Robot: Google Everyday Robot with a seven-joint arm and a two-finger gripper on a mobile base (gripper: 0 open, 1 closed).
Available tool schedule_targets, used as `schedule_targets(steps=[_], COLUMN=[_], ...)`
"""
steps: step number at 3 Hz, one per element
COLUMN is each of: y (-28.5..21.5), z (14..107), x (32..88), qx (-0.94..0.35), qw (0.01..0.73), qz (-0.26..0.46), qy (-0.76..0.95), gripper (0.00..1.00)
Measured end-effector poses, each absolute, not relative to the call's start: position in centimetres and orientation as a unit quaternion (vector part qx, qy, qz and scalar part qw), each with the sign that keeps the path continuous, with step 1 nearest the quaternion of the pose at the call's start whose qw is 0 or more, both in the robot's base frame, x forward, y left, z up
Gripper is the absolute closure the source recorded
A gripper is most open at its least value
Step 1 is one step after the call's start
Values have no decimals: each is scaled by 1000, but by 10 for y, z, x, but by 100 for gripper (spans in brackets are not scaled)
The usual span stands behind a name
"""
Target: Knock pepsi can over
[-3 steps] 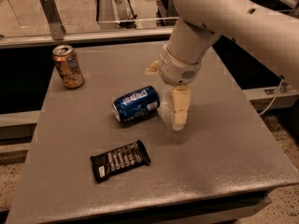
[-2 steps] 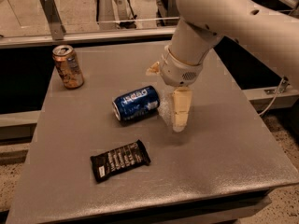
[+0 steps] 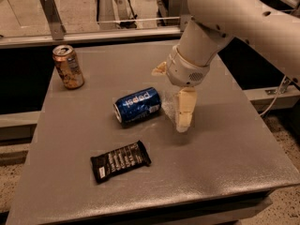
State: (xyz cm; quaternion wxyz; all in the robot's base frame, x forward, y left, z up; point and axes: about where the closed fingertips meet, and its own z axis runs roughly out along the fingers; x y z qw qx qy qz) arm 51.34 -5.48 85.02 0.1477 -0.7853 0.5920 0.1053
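The pepsi can (image 3: 138, 106), dark blue with white lettering, lies on its side near the middle of the grey table (image 3: 225, 158), its silver top facing left. My gripper (image 3: 182, 115) hangs from the white arm just right of the can, fingertips pointing down close to the table surface, a small gap from the can's right end. Nothing is held in it.
An orange-tan patterned can (image 3: 68, 66) stands upright at the table's back left. A black snack bar wrapper (image 3: 120, 161) lies flat in front of the pepsi can. A metal rail (image 3: 93, 36) runs behind the table. The table edges drop off at front and right.
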Motion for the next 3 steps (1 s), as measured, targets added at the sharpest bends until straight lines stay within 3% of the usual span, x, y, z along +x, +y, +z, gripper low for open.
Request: schedule_targets(steps=[2, 3], y=[-143, -146], z=[888, 907], x=[562, 572], qx=[-711, -707], qw=[244, 267], qz=[139, 127], qy=[645, 643], gripper=[0, 0])
